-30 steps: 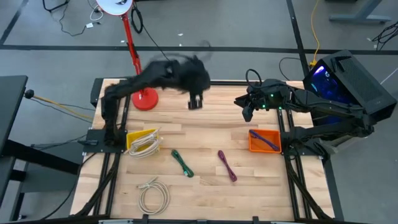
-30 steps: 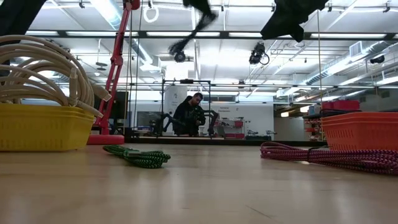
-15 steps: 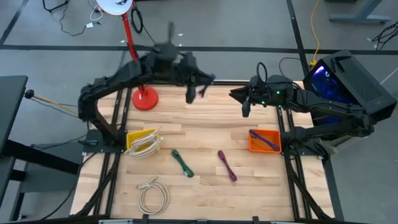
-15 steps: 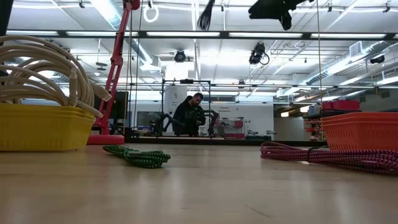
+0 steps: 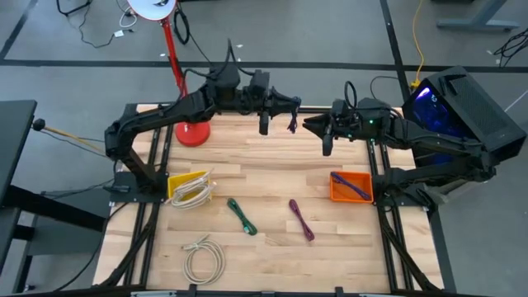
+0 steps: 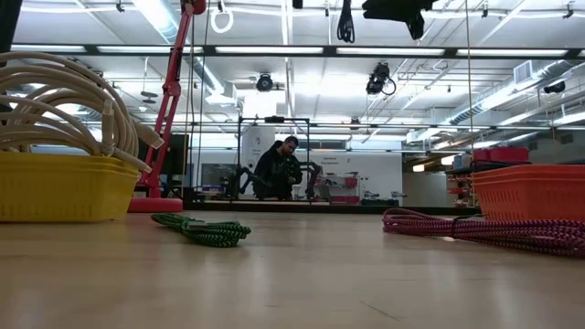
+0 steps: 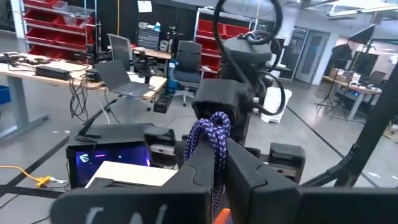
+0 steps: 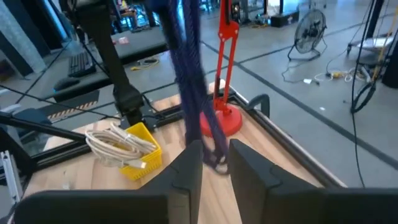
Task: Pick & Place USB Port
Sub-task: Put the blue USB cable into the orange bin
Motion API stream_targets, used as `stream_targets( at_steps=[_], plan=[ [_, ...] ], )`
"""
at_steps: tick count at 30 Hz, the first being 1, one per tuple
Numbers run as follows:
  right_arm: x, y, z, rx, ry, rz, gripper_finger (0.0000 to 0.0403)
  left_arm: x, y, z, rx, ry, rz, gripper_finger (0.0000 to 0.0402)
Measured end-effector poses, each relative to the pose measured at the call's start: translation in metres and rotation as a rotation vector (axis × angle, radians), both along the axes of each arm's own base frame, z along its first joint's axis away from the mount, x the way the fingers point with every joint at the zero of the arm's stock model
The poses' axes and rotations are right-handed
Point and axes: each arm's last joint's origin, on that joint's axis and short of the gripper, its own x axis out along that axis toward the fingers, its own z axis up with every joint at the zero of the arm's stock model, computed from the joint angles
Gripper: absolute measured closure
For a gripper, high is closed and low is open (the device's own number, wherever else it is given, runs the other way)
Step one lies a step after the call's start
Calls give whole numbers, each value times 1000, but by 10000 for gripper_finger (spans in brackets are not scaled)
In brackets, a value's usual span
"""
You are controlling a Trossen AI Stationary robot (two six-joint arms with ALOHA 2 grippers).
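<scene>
Cable (image 5: 292,124), purple and folded in a loop, up in the air now, well off the table, back and to the left of the orange bin (image 5: 332,188). Clamped at its top in the left gripper (image 7: 216,157), fingers tight together on the braid, the rest dangling free below.

A second ago: left arm lower and farther left of the bin, mid-swing and blurred. Since then: swung up and across toward the bin side, stretched out almost level, stopping with the cable just ahead of the right gripper (image 8: 214,157). Right arm rose a little in that time, waiting in the air behind the bin, pointed left at the incoming cable. Right fingers apart, a narrow gap between them, the cable's lower end hanging at or just before that gap. No pinch there to be seen; whether braid and pads touch, cannot tell.

Meaning for the task, as a judgement: pick done, carry done, hand-over set up but not made. Next probably calls for closing the right fingers on the hanging end, then letting go on the left, then a short trip down into the bin, which already holds one purple cable (image 5: 351,186). Main risk: a limp, swaying cable slipping past the narrow gap, or dropping if released too soon.
</scene>
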Motion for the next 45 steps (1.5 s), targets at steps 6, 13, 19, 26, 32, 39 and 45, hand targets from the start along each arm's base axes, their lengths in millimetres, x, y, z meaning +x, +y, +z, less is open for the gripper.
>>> stream_targets(
  at_steps=[6, 13, 19, 26, 32, 39, 45],
  plan=[
    [2, 0, 8, -32, -82, 10, 297, 5, -6, 0, -2, -26, -26, 385],
    [4, 0, 10, -12, -115, 43, 224, 9, -10, -3, 2, -23, -22, 385],
    [4, 1, 12, 20, -144, 64, 175, 9, -10, -2, 5, -34, -21, 385],
    [4, 2, 12, 26, -141, 74, 165, 9, -9, -3, 18, -26, -16, 385],
    [3, 4, 15, 23, -165, 103, 176, 7, 0, -6, 41, 8, 45, 385],
    [3, 3, 15, 22, -168, 101, 181, 7, 4, -7, 34, 15, 69, 385],
    [4, 1, 16, -2, -177, 64, 181, 9, -4, -5, 37, -9, 47, 385]
  ],
)
